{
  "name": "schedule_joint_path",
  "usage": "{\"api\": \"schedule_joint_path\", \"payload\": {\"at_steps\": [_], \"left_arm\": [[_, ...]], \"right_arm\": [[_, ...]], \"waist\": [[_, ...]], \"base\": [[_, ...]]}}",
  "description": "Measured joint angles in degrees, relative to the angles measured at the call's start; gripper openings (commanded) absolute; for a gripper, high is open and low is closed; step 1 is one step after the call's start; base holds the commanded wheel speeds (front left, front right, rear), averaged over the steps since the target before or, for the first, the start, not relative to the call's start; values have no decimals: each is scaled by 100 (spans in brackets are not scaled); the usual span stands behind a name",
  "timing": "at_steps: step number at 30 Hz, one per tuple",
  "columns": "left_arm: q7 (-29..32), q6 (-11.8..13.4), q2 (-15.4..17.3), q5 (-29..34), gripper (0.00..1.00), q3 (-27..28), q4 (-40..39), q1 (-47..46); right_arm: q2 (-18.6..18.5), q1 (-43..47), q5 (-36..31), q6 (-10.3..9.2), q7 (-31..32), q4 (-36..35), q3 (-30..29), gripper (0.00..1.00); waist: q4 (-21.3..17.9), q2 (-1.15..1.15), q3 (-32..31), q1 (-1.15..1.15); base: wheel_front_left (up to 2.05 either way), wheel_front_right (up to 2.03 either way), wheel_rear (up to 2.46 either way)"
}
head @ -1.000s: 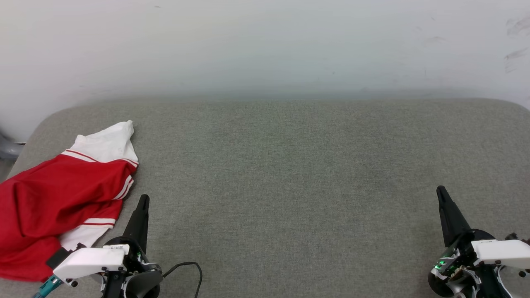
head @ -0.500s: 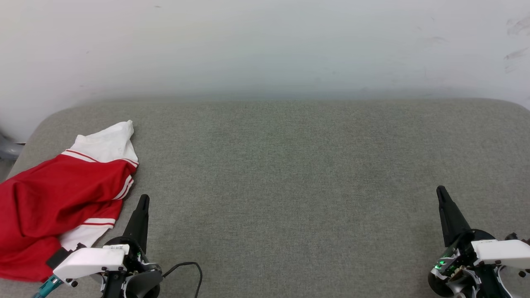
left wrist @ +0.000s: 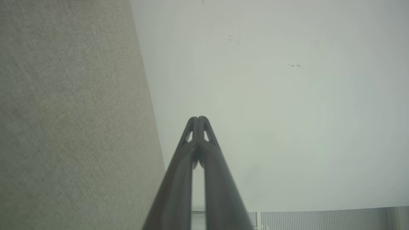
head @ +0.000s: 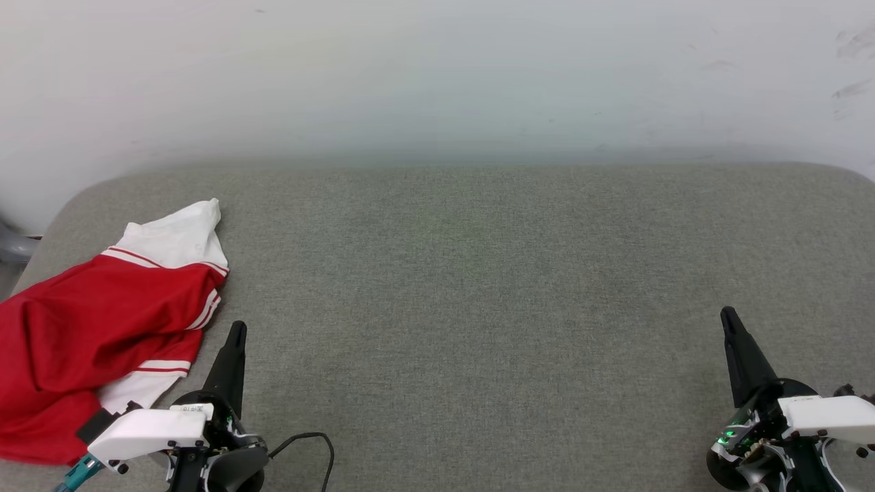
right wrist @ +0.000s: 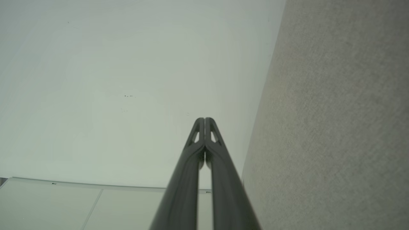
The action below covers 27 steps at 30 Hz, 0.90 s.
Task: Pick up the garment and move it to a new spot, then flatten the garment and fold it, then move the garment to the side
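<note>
Red garment point(head: 89, 321) lies beside clenched left gripper point(head: 237, 328), label point(head: 195, 408) unreadable; right gripper point(head: 727, 314) clenched too.

Likely a plain test room: a grey fabric-covered surface point(head: 478, 287) against a scuffed white wall point(head: 437, 68).

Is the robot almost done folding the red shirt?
Not yet. Nothing looks done: the garment lies crumpled at the left end of the grey cushion. Nothing is in hand: the left gripper and right gripper are shut and empty. Picking up, moving, flattening, folding and setting aside are all left.
</note>
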Motion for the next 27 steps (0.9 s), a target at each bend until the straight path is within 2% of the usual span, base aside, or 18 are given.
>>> {"api": "schedule_joint_path", "payload": {"at_steps": [4, 5, 10, 21, 27], "left_arm": [[0, 1, 0, 0, 0, 2, 0, 0], [-1, 1, -1, 1, 100, -2, 9, 4], [-32, 2, -11, 1, 100, -71, 149, 170], [-353, 2, -11, 118, 100, -452, -244, 170], [-508, 2, 11, 483, 100, -635, -443, 171]], "right_arm": [[0, 0, 0, 0, 0, 0, 0, 0], [0, 7, 1, 0, 0, 9, 0, 100], [3, 192, 1, -1, -36, 141, 26, 100], [3, 258, -201, -1, -348, -201, 241, 100], [-5, 306, -452, -1, -505, -343, 323, 100]], "waist": [[0, 0, 0, 0], [0, 0, 0, 0], [0, 0, 0, 0], [4, 0, -10, 0], [6, 0, -24, 0]], "base": [[0, 0, 0], [0, 0, 0], [0, 0, 0], [0, 0, 0], [0, 0, 0]]}}
